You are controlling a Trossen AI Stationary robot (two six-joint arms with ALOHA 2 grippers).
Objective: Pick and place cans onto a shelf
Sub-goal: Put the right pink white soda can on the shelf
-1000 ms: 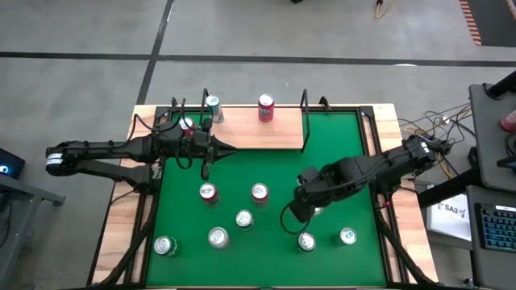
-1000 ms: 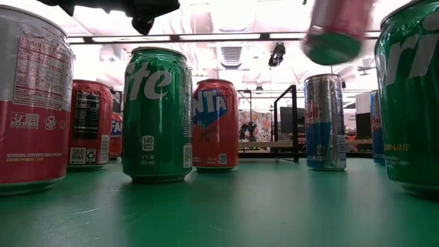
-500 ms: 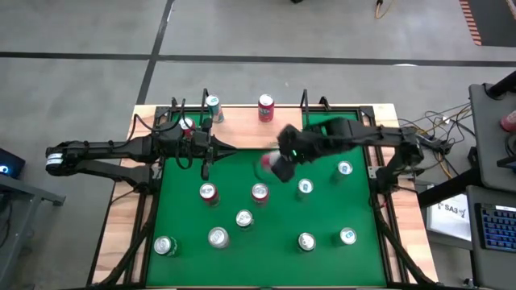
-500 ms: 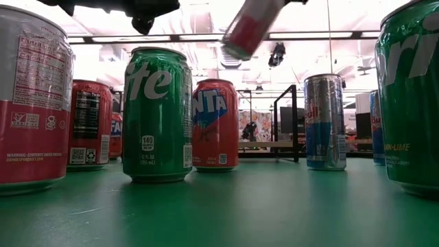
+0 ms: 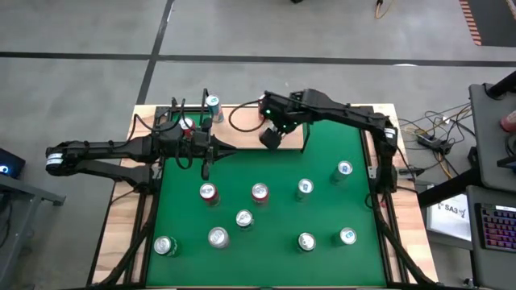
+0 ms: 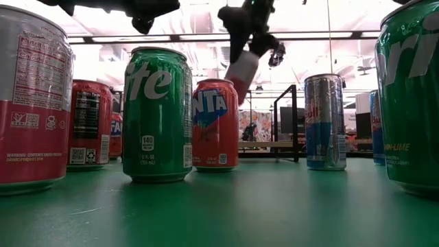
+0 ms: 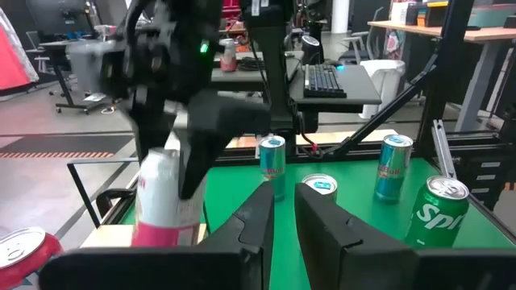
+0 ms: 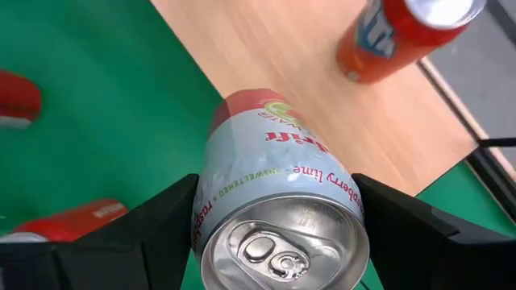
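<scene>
Silver-white and pink, the raspberry-lime can (image 8: 278, 201) hangs above the light-wood shelf (image 5: 242, 133) at the table's far edge, clamped between the right gripper's (image 5: 272, 133) fingers (image 8: 137, 229); the jaws stand wide around its body. In the low view it shows tilted in the air (image 6: 241, 72) over the red Fanta can (image 6: 215, 123). On the shelf, an orange-red can (image 8: 387, 36) stands just beyond the held one, and a teal-topped can (image 5: 213, 105) stands near the shelf's left wire upright. The left gripper (image 5: 208, 149), jaws together and holding nothing, waits over the green table (image 5: 339, 209) at the shelf's left front corner. Spread across the green, well apart, stand more cans: a green Sprite can (image 6: 157, 113), a Red Bull can (image 6: 325, 122), and others.
</scene>
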